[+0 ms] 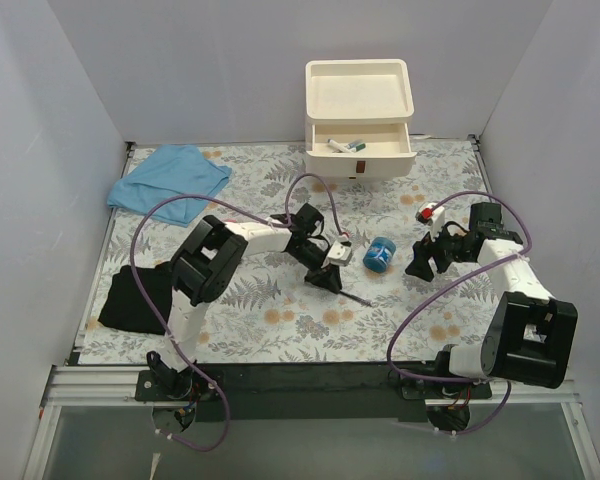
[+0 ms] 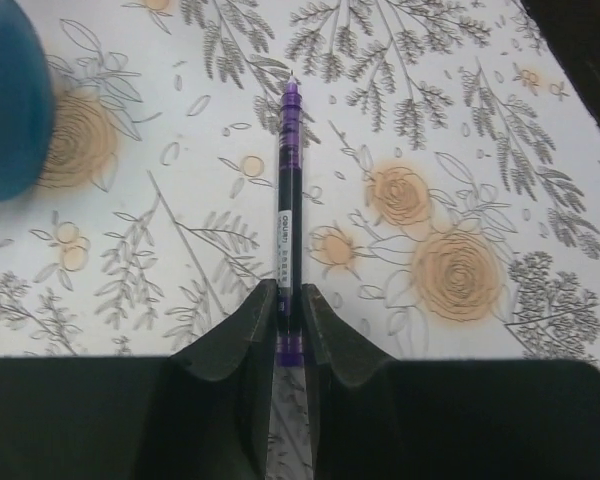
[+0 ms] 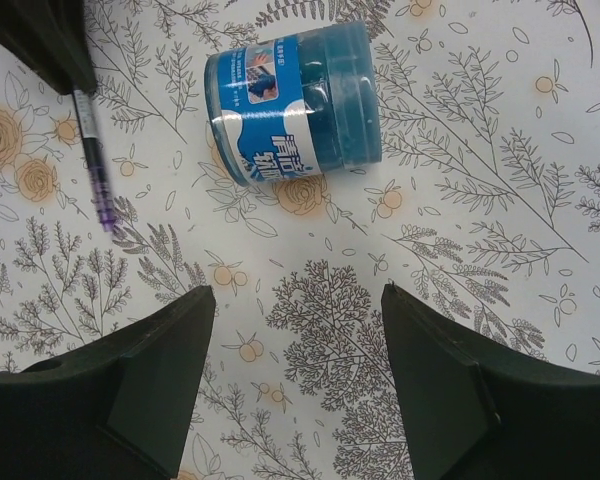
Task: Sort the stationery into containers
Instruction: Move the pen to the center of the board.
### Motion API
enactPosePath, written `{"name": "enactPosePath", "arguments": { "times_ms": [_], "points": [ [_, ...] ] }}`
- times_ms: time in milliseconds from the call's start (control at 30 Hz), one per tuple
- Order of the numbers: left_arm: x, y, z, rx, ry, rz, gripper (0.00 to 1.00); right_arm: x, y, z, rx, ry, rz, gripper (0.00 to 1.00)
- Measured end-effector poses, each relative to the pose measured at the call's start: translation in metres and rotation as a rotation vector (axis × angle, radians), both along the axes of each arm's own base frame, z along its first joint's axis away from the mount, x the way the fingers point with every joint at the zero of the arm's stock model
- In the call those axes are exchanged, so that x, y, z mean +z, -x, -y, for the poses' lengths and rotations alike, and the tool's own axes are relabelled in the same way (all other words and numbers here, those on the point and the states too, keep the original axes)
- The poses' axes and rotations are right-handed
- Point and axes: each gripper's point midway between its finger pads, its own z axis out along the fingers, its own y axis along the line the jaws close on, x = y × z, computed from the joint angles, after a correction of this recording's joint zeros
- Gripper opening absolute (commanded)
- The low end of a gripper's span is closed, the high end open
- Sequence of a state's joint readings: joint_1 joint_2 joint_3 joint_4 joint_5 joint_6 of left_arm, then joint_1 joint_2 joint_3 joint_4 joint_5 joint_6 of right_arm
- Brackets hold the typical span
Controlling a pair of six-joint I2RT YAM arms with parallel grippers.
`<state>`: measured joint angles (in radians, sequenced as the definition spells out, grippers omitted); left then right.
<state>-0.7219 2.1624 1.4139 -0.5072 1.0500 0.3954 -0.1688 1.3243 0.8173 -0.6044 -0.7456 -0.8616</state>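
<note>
Fern-printed tabletop [image 2: 500, 120], slim purple-tipped plastic pen [image 2: 289, 200]

Your floral-patterned table [image 1: 280, 330] carries the cream drawer unit [image 1: 360, 115] at its far edge, a light-blue cloth [image 1: 170, 180] far left, a black cloth [image 1: 135, 298] near left, and mid-table a blue tub [image 3: 295, 105] on its side near a purple pen [image 2: 289, 215].

One purple pen [image 2: 289, 210], one blue jar [image 3: 295, 105], perhaps two pens [image 1: 340, 146] in one drawer [image 1: 390, 158]

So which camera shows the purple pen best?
Left wrist: the purple pen lies large and sharp, its end pinched in the left gripper. Right wrist catches only its tip half; top external shows a thin dark sliver.
</note>
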Motion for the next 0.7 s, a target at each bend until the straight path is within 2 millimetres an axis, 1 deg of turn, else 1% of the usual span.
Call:
{"name": "enactPosePath", "arguments": {
  "times_ms": [67,100,200,333,433,533,700],
  "points": [
    [0.0,0.009,-0.009,0.014,-0.015,-0.01,0.27,0.0,-0.001,0.0,0.001,-0.004,-0.004,0.76],
    [0.0,0.012,-0.012,0.024,-0.02,-0.016,0.34,0.0,-0.003,0.0,0.002,-0.006,-0.005,0.76],
    [0.001,0.023,-0.022,0.062,-0.023,-0.031,0.42,0.002,-0.007,0.0,0.002,-0.011,-0.004,0.76],
    [0.003,0.037,-0.034,0.128,-0.004,-0.034,0.44,0.0,-0.01,0.0,0.001,-0.016,-0.015,0.76],
    [0.002,0.039,-0.035,0.169,0.028,-0.03,0.45,-0.003,-0.009,0.0,-0.004,-0.022,-0.033,0.75],
    [0.003,0.034,-0.031,0.205,0.063,-0.02,0.46,-0.005,-0.009,-0.001,-0.008,-0.026,-0.046,0.75],
    [0.004,0.019,-0.022,0.281,0.12,0.018,0.44,-0.007,-0.009,-0.001,-0.012,-0.029,-0.057,0.75]
  ]
}}
